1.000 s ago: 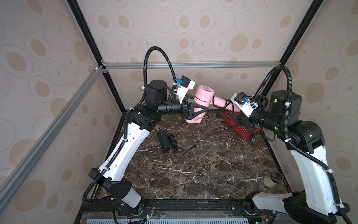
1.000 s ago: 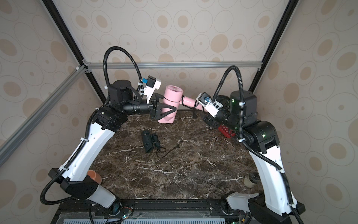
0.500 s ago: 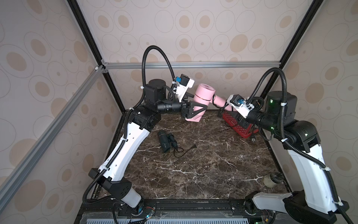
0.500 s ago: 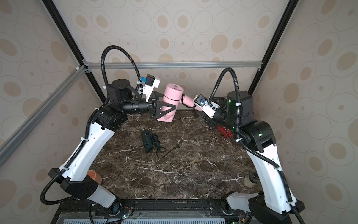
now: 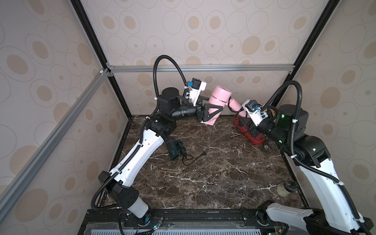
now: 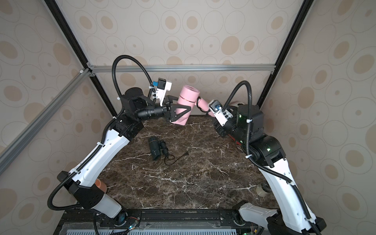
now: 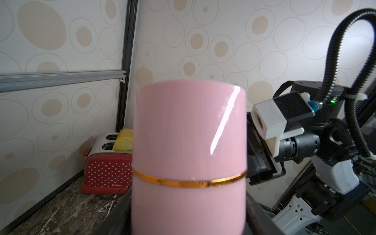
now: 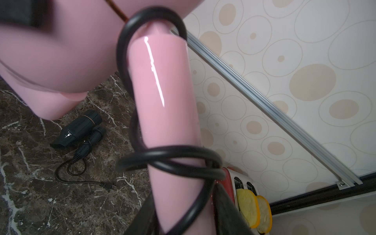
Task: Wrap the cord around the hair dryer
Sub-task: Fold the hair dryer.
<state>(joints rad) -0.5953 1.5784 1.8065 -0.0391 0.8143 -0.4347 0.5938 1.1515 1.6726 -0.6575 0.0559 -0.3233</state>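
Near right on the dark veined marble tabletop (image 5: 213,183), a small glass jar (image 5: 286,188). Near left, visible in a top view alone, an orange-brown cup (image 6: 100,184) behind the left arm's base.

Mid-table, lying flat, a compact black hair dryer (image 5: 173,149) with its thin lead (image 5: 191,159) loose beside it.

Far, held clear of the table, the glossy pink hair dryer (image 5: 220,95): barrel clamped by the left gripper (image 5: 211,113), handle end pinched by the right gripper (image 8: 179,221).

Shown clearly by the right wrist view only: thick black cord (image 8: 168,158) looped around the handle, near the barrel and again near the fingers.

Shown by wrist views only: yellow toast slices (image 7: 123,140) in the red polka-dot toaster (image 7: 107,173), far right.
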